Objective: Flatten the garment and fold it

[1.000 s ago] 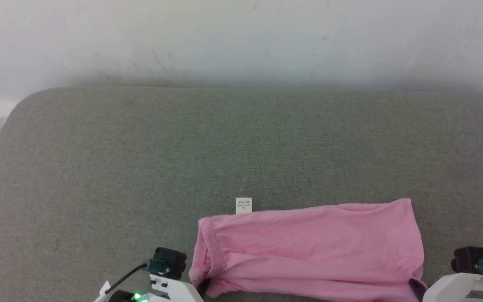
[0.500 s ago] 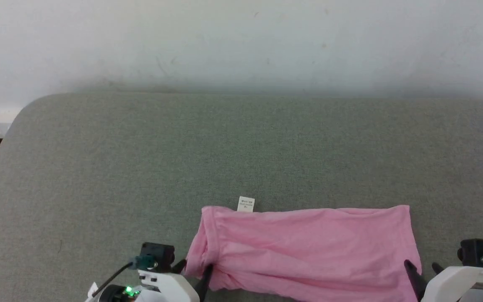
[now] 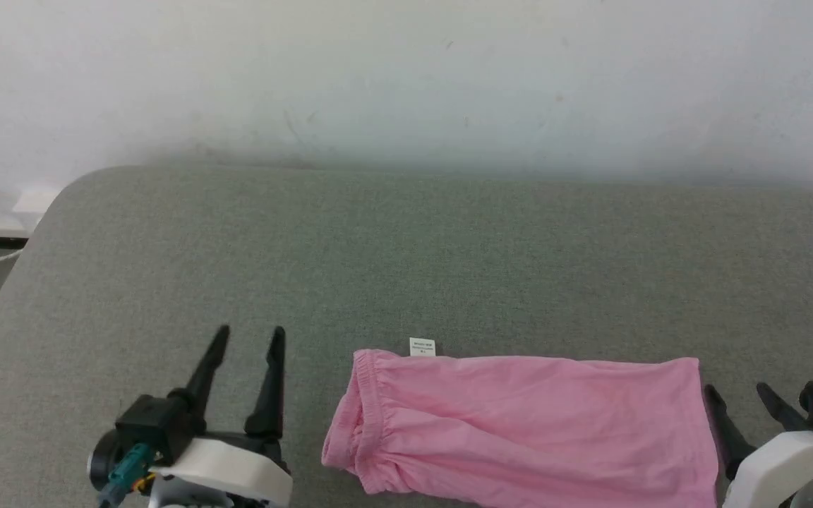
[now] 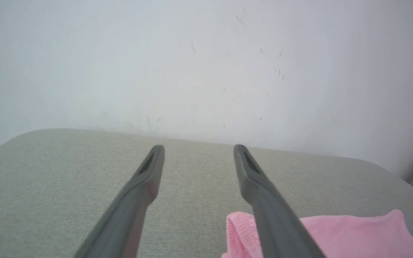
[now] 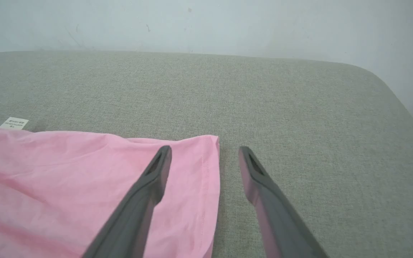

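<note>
The garment (image 3: 526,423) was seen spread out as a long pink band along the near edge of the grey padded bench (image 3: 406,254). Its gathered waistband (image 3: 360,416) was turned to the left and its hemmed end to the right. A small white label (image 3: 422,346) was spotted poking out from the far edge, close to the waistband.

And both hands were off it! The left hand (image 3: 250,329) was found released, fingers spread wide with nothing between them, set just left of the waistband and apart from it. The right hand (image 3: 735,387) was likewise released and empty, placed at the cloth's right end. In the right wrist view one finger was seen over the pink hem, the other over bare bench. The cloth was not touched there. A pale wall (image 3: 406,85) was seen behind the bench.
</note>
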Robot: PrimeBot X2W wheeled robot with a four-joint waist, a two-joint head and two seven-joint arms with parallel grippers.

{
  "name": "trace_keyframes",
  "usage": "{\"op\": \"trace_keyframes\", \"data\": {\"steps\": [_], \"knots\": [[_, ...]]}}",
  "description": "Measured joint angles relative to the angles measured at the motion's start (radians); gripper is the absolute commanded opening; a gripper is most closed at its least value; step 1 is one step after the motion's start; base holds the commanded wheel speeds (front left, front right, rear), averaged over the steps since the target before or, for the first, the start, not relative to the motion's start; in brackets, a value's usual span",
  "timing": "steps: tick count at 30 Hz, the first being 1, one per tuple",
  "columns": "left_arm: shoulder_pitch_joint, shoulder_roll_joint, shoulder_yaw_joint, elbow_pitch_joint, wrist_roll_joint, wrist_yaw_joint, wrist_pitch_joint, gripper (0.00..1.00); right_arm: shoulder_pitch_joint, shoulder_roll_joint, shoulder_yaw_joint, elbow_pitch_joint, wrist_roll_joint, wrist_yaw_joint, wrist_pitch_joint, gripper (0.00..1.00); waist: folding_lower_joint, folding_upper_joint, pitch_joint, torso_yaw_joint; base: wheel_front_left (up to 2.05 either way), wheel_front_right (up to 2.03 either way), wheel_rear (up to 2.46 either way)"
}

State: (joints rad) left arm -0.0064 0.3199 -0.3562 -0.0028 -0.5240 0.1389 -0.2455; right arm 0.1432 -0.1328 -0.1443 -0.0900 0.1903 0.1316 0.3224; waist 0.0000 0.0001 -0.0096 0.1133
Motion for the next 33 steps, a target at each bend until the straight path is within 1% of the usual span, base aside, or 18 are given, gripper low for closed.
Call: {"op": "trace_keyframes", "data": {"steps": [2, 5, 8, 11, 14, 17, 22, 28, 29, 30, 33], "knots": [[0.001, -0.006, 0.031, -0.013, 0.061, 0.009, -0.01, 1.0, 0.009, -0.003, 0.002, 0.005, 0.0, 0.0, -0.009, 1.0, 0.0, 0.0, 0.003, 0.005, 0.0, 0.0, 0.0], [0.012, -0.049, 0.1, -0.082, 0.157, 0.013, -0.012, 1.0, 0.02, 0.001, -0.006, 0.023, 0.001, 0.0, -0.01, 1.0, 0.0, -0.0001, 0.008, 0.013, 0.0, 0.0, 0.0], [0.057, -0.083, 0.138, -0.089, 0.236, 0.01, -0.012, 1.0, 0.026, 0.011, -0.027, 0.054, -0.003, 0.0, -0.006, 1.0, 0.0001, 0.0, 0.015, 0.021, 0.0, 0.0, 0.0], [0.101, -0.109, 0.166, -0.07, 0.289, -0.007, -0.012, 1.0, 0.027, 0.019, -0.053, 0.095, -0.009, 0.0, 0.006, 1.0, 0.0, 0.0, 0.02, 0.031, 0.0, 0.0, 0.0], [0.112, -0.128, 0.185, -0.06, 0.339, -0.019, -0.012, 1.0, 0.027, 0.034, -0.08, 0.134, -0.008, 0.0, 0.022, 1.0, 0.0001, 0.0, 0.026, 0.041, 0.0, 0.0, 0.0], [0.112, -0.136, 0.189, -0.056, 0.385, -0.035, -0.012, 1.0, 0.024, 0.048, -0.103, 0.177, 0.007, 0.0, 0.051, 1.0, 0.0, 0.0, 0.034, 0.053, 0.0, 0.0, 0.0], [0.112, -0.165, 0.197, -0.047, 0.412, -0.059, -0.012, 1.0, 0.0, 0.063, -0.102, 0.248, 0.059, 0.0, 0.097, 1.0, 0.0001, 0.0, 0.051, 0.074, 0.0, 0.0, 0.0], [0.11, -0.184, 0.207, -0.03, 0.421, -0.096, -0.012, 1.0, -0.04, 0.055, -0.091, 0.299, 0.084, 0.0, 0.119, 1.0, 0.0, -0.0001, 0.077, 0.095, 0.0, 0.0, 0.0], [0.109, -0.187, 0.209, -0.026, 0.421, -0.101, -0.012, 1.0, -0.043, 0.05, -0.082, 0.302, 0.09, -0.002, 0.12, 0.38, 0.0, 0.0, 0.081, 0.098, 0.0, 0.0, 0.0], [0.108, -0.189, 0.212, -0.022, 0.421, -0.105, -0.012, 1.0, -0.046, 0.045, -0.074, 0.304, 0.095, -0.003, 0.122, 0.0, 0.0, 0.0, 0.084, 0.101, 0.0, 0.0, 0.0], [0.107, -0.193, 0.221, -0.014, 0.429, -0.117, -0.012, 1.0, -0.053, 0.037, -0.054, 0.305, 0.113, -0.008, 0.117, 0.0, 0.0, 0.0, 0.091, 0.107, 0.0, 0.0, 0.0]]}}
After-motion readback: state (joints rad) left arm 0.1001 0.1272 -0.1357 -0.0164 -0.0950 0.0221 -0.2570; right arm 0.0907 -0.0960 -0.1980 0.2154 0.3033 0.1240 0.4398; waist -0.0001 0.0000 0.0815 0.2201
